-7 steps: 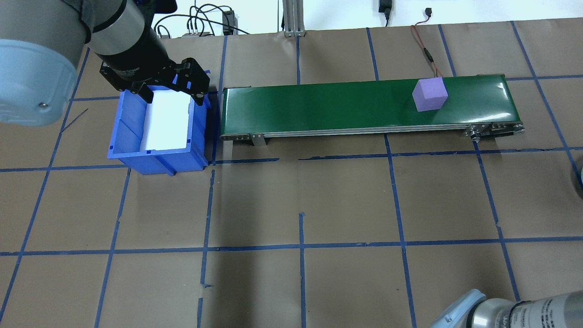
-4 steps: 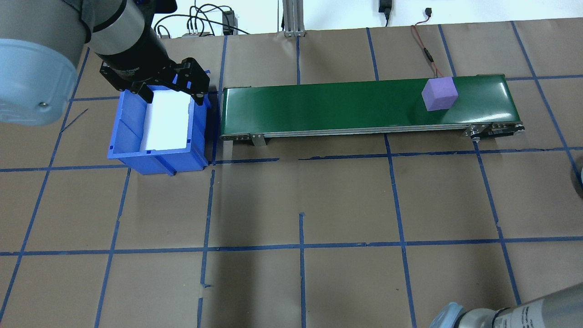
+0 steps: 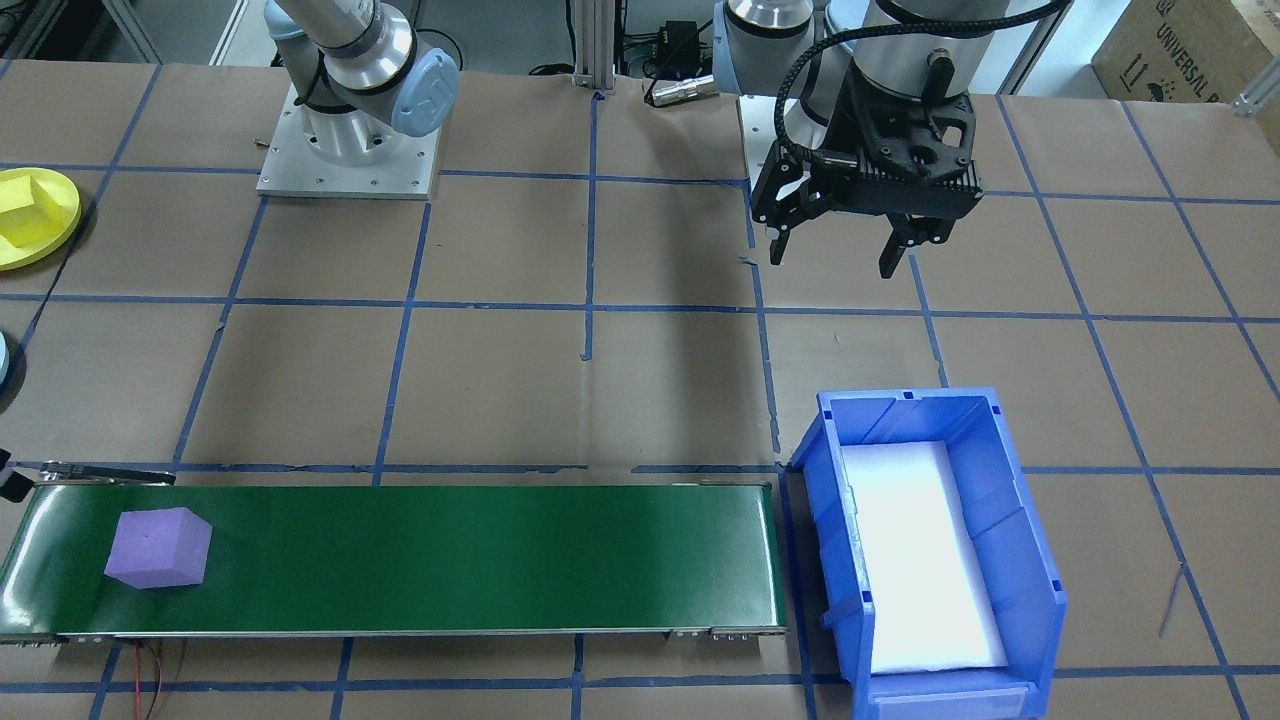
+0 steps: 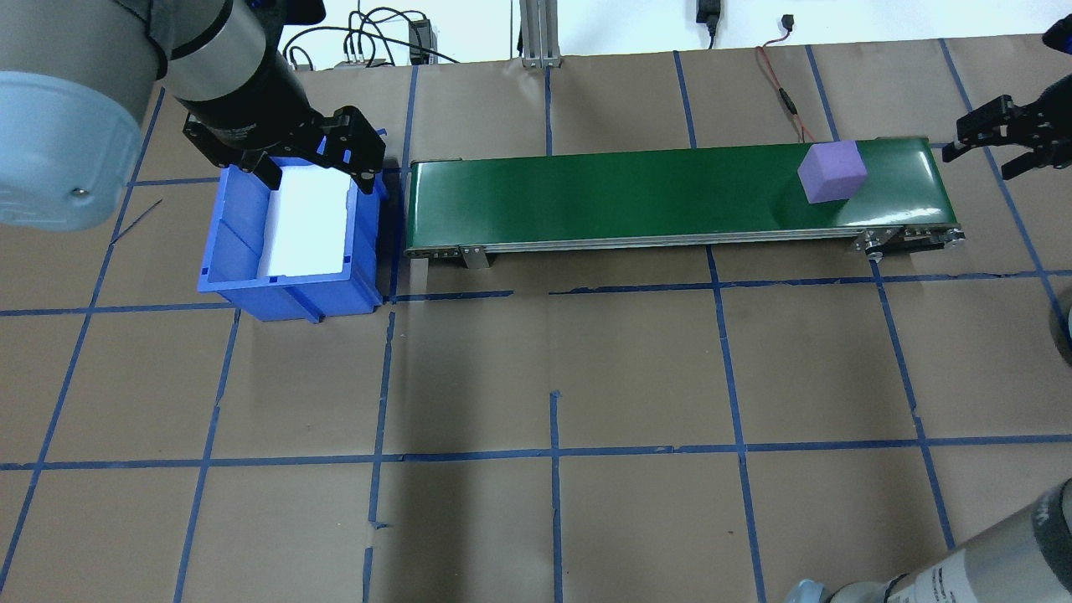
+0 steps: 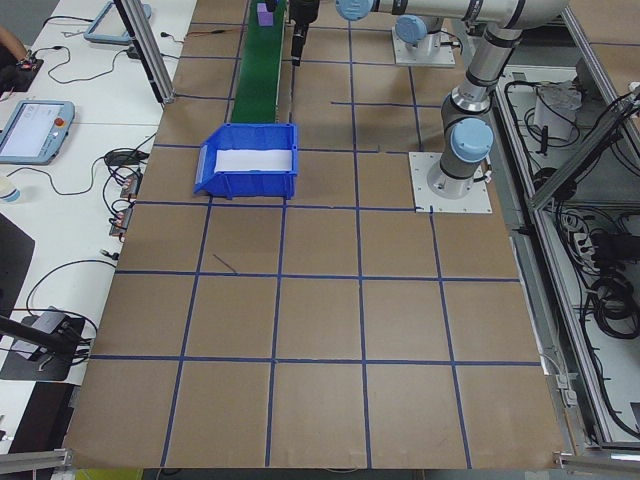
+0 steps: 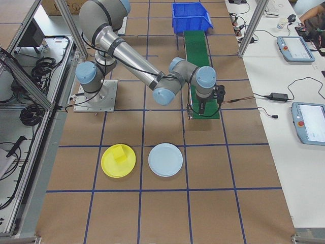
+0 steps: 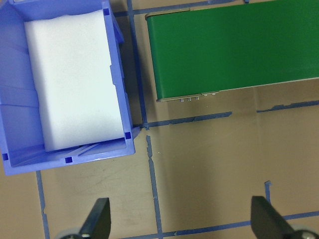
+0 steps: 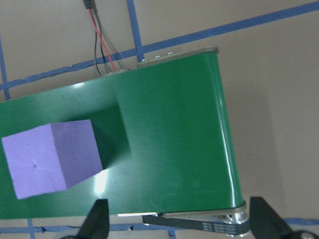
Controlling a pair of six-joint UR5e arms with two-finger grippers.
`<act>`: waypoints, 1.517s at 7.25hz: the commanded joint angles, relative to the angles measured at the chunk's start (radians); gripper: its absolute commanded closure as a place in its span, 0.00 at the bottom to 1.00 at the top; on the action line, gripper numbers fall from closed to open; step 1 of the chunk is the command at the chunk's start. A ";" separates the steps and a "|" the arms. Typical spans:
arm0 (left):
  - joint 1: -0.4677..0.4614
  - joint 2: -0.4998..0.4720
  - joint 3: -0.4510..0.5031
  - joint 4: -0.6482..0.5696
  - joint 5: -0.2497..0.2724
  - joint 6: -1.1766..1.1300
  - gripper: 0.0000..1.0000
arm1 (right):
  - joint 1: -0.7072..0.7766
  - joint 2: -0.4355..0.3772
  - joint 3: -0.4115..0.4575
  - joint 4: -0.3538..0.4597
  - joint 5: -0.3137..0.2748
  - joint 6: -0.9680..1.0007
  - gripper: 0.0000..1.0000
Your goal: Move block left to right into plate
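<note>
Purple foam block (image 4: pixel 831 171) sits on green conveyor belt (image 4: pixel 603 197), near belt's right end, free of both grippers. Right gripper (image 4: pixel 997 144) hovers just past that belt end, fingers spread apart, nothing held. Left gripper (image 3: pixel 840 243) hangs above table (image 4: pixel 553 368) beside blue bin (image 3: pixel 935 545), fingers spread wide, nothing held. Bin holds white foam pad (image 3: pixel 920 560) and stands at belt's left end. Yellow plate (image 6: pixel 118 160) carrying yellow block (image 6: pixel 119 154) lies beside pale blue plate (image 6: pixel 165 160), both well apart from purple block.

Glossy green belt (image 4: pixel 636 188), matt block (image 4: pixel 831 171)
</note>
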State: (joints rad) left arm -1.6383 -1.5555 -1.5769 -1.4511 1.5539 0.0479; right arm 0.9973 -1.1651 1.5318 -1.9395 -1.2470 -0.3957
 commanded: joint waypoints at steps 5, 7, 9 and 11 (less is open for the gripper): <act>0.000 0.000 0.000 -0.002 0.000 0.001 0.00 | 0.112 0.073 0.010 -0.111 0.032 0.098 0.00; 0.000 0.000 0.000 0.000 0.000 0.001 0.00 | 0.112 0.103 0.011 -0.185 -0.065 0.002 0.00; 0.000 0.000 0.000 0.000 0.000 0.001 0.00 | 0.112 0.102 0.011 -0.207 -0.184 -0.090 0.45; 0.000 0.000 -0.002 0.000 0.000 0.001 0.00 | 0.110 0.067 0.014 -0.204 -0.230 -0.107 0.72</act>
State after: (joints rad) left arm -1.6383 -1.5554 -1.5771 -1.4512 1.5539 0.0491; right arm 1.1082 -1.0742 1.5443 -2.1429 -1.4364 -0.4848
